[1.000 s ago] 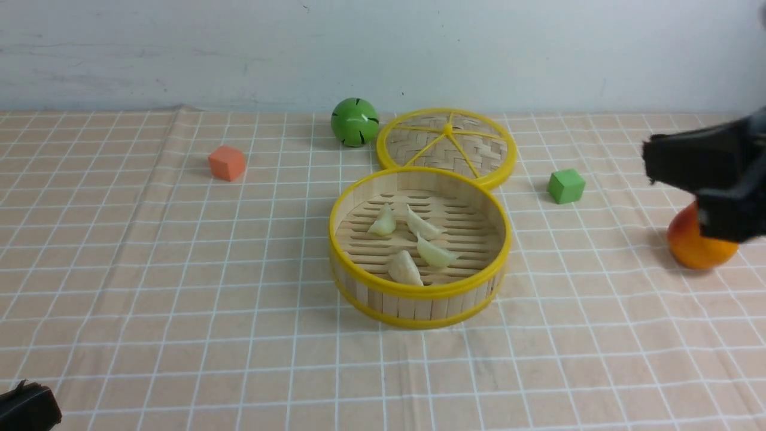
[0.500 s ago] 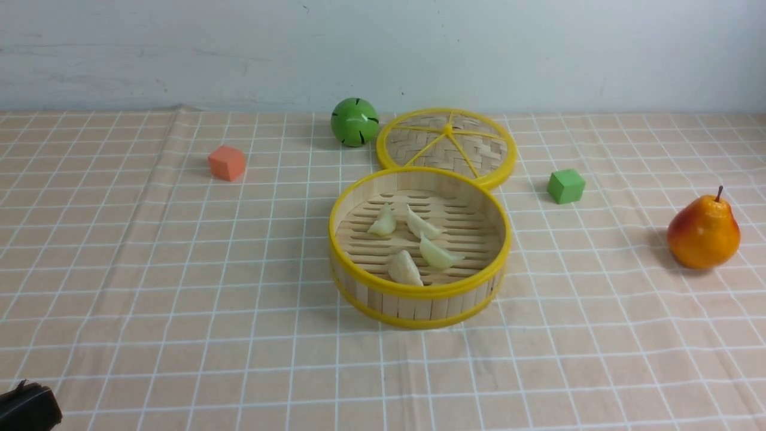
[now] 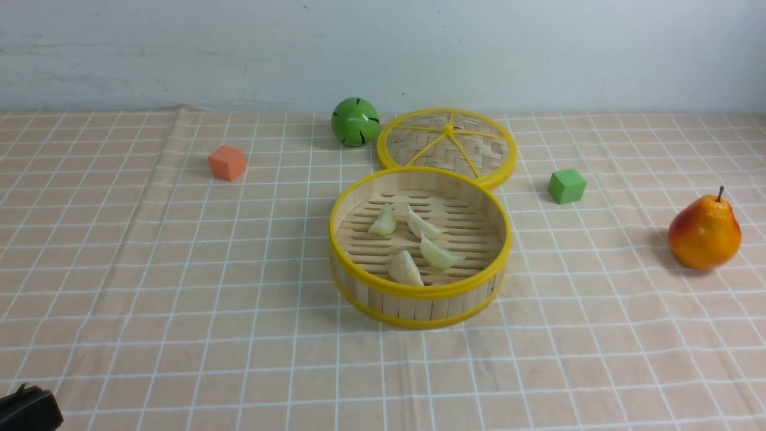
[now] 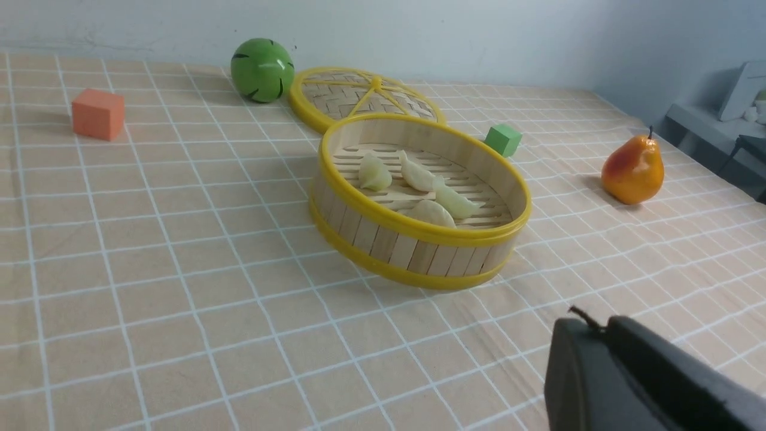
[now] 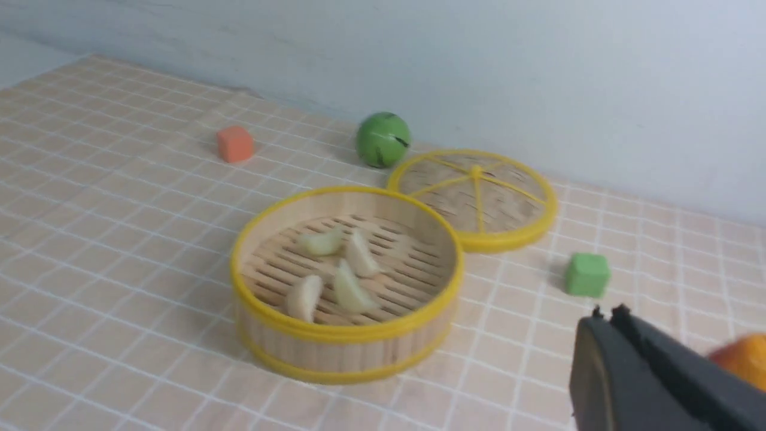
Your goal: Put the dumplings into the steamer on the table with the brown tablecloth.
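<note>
Four dumplings (image 3: 440, 254) are lying on the slatted floor of the steamer (image 3: 419, 291), which is sitting in the middle of the desk (image 3: 179, 269). They are looking light, smooth and slightly squashy, probably best pinched across the plump belly. Both the left end effector (image 4: 583, 323) and the right end effector (image 5: 607, 317) are hanging closed, holding nothing.

No writing, label, brand, number or sign could be read anywhere, whether on the steamer (image 3: 419, 294), the brown tablecloth (image 3: 179, 269), the woven lid (image 3: 449, 146), the orange cube (image 3: 227, 163) or the green cube (image 3: 566, 186).
</note>
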